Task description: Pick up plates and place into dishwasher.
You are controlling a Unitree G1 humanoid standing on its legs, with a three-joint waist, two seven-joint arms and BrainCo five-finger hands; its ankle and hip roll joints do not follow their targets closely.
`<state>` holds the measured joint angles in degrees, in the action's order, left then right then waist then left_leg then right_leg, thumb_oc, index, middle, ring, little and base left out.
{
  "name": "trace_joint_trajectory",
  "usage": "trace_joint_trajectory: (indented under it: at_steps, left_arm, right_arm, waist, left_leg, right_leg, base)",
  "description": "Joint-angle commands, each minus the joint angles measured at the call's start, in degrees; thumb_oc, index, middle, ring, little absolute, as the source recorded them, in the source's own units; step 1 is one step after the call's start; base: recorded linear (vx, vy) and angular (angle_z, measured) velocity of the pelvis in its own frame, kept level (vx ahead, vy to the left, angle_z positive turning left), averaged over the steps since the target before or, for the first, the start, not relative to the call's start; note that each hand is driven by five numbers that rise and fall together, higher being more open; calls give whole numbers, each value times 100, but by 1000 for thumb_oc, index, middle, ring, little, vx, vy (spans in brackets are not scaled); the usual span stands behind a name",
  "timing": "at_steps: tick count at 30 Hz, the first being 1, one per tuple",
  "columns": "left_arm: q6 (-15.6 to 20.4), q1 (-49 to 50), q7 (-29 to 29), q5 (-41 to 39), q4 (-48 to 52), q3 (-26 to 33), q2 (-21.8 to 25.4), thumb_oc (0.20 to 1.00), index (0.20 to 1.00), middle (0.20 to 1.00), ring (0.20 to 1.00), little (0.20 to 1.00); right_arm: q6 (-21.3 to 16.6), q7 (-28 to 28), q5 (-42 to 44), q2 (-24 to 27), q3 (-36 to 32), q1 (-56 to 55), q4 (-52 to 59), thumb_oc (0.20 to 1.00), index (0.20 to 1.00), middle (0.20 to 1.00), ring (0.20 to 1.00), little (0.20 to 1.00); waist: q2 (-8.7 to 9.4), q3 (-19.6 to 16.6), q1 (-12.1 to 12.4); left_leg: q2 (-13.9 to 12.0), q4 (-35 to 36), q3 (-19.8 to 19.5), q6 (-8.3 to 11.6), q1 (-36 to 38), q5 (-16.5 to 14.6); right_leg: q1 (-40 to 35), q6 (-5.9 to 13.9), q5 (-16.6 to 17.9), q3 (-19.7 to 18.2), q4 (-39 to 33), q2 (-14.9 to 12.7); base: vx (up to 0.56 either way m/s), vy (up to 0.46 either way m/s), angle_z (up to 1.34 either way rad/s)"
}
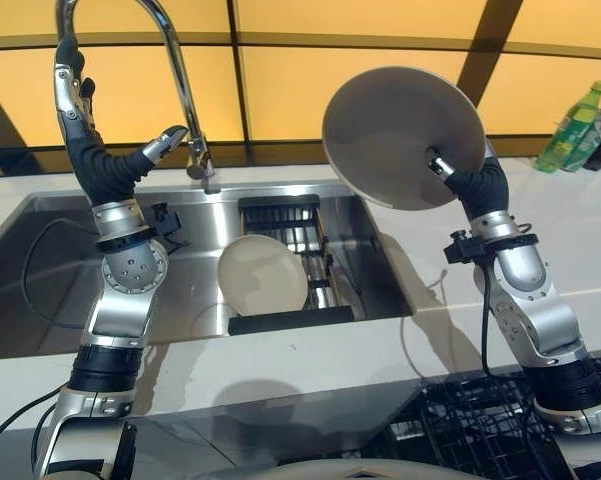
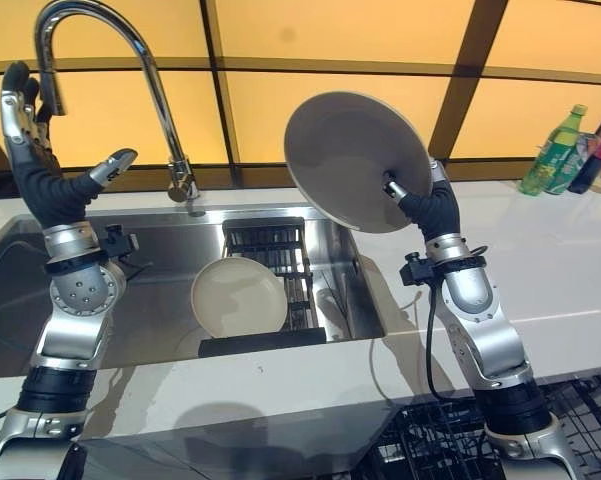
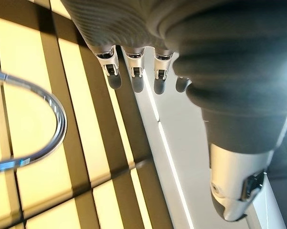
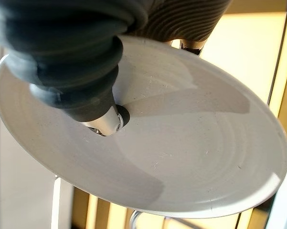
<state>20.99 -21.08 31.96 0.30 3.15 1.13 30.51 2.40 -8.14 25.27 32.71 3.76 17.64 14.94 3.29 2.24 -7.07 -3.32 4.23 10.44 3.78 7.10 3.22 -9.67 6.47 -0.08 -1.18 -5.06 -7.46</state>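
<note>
Stainless sink [image 1: 40, 250] holds black rack [image 1: 290, 262] with cream plate [image 1: 263, 275] leaning upright against it, at centre. Dark wire dishwasher basket [image 1: 480, 420] at 5 o'clock, below counter edge. Grey plate [image 1: 403, 136] raised at 1 o'clock, tilted on edge, pinched by right hand [image 1: 470, 182], thumb pressed on near face, fingers behind plate. Left hand [image 1: 85, 120] lifted at 10 o'clock beside chrome faucet [image 1: 170, 60], fingers straight, thumb spread, holding nothing. Green bottle [image 1: 572, 128] at 2 o'clock on counter.

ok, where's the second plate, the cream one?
In the left eye view the round cream plate leans in the steel sink, against the black drying rack, below the chrome faucet.
</note>
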Motion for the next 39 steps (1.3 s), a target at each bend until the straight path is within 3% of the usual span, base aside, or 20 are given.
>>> trace_joint_trajectory:
  at_steps: [1,3,5,10,13,15,17,22,24,25,29,33,39]
  left_arm:
    - [60,16,160,-28,-311,88,435,1000,1000,1000,1000,1000]
    - [19,90,292,-40,-346,175,540,1000,1000,1000,1000,1000]
    - [-9,92,282,-95,-366,205,597,1000,1000,1000,1000,1000]
    - [31,30,129,-62,-459,254,641,1000,1000,1000,1000,1000]
    - [156,141,158,2,-519,382,667,1000,1000,1000,1000,1000]
    - [209,243,181,1,-538,527,770,1000,1000,1000,1000,1000]
    - [249,295,225,35,-523,630,860,1000,1000,1000,1000,1000]
    - [227,299,374,68,-445,803,1009,1000,1000,1000,1000,1000]
    - [242,327,380,75,-449,849,1037,1000,1000,1000,1000,1000]
    - [271,444,422,82,-474,1011,1150,1000,1000,1000,1000,1000]
    - [291,517,436,19,-566,1222,1310,1000,1000,1000,1000,1000]
    - [150,707,474,101,-423,1424,1339,1000,1000,1000,1000,1000]
    - [160,814,533,208,-355,1359,1067,1000,1000,1000,1000,1000]
  right_arm:
    - [-640,-33,14,242,-279,489,-29,200,200,200,200,200]
    - [-673,-56,71,249,-182,633,-137,200,200,200,200,200]
    - [-680,-164,78,263,-211,581,-168,200,200,200,200,200]
    - [-832,-197,144,237,-612,-15,-23,200,200,200,200,200]
    - [-876,-116,168,169,-829,-303,33,200,200,200,200,200]
    - [-901,-64,160,146,-923,-423,6,200,200,200,200,200]
    - [-966,-125,95,178,-932,-446,-71,200,200,200,200,200]
    - [-1247,-435,11,344,-1089,-657,-239,200,200,200,200,200]
    - [-1281,-478,-4,356,-1099,-688,-254,200,200,200,200,200]
    - [-1309,-640,-151,392,-1188,-811,-263,200,200,200,200,200]
    - [-1227,-730,-374,421,-1276,-893,-348,200,200,200,200,200]
    - [-1132,-586,-339,503,-1538,-1179,-395,200,200,200,200,200]
    - [-899,-421,-518,651,-1743,-1250,-672,200,200,200,200,200]
  waist:
    - [-42,-41,53]
    - [-80,-47,84]
    - [-158,-52,25]
    - [-164,37,-311]
    - [-119,75,-383]
    - [-104,111,-334]
    - [-111,156,-247]
    - [-184,203,67]
    - [-181,192,111]
    - [-179,219,239]
    - [-135,214,430]
    - [-49,207,486]
    - [-88,266,357]
  left_leg:
    - [-246,-1614,-748,134,-315,-1149]
    - [-88,-1514,-1086,34,-294,-1263]
    - [-51,-1269,-1014,-37,-167,-1249]
    - [67,-874,-866,-102,115,-1299]
    - [195,-700,-723,-155,210,-1309]
    - [192,-649,-541,-210,258,-1358]
    - [152,-641,-329,-271,175,-1248]
    - [158,-737,-146,-472,-268,-973]
    - [152,-768,-119,-477,-326,-951]
    - [101,-888,-37,-489,-490,-869]
    - [13,-1045,97,-447,-808,-721]
    - [-303,-1198,182,-108,-982,-567]
    - [-721,-1173,135,220,-1073,-319]
  right_leg:
    - [686,-86,99,-234,642,13]
    - [774,-41,84,-538,705,20]
    - [884,59,88,-661,784,-21]
    - [1465,490,558,-852,878,-446]
    - [1635,596,951,-780,763,-667]
    - [1732,630,1070,-497,962,-709]
    - [1780,584,922,-255,1402,-613]
    - [1514,309,84,294,2351,-261]
    - [1496,283,47,340,2384,-253]
    - [1296,210,-166,568,2575,-254]
    - [916,198,-413,699,2535,-236]
    - [432,101,-718,815,1554,-213]
    - [313,-69,-544,681,1005,-29]
  base:
    - [-52,146,-48]
    - [-1,233,-94]
    - [-28,263,-113]
    - [-56,228,-49]
    - [-70,156,-25]
    - [-120,76,-37]
    - [-266,71,-65]
    - [-233,47,-68]
    - [-170,-46,-43]
    - [-218,-84,-33]
    - [-220,-146,-48]
    - [-159,-252,-91]
    - [-137,-127,-40]
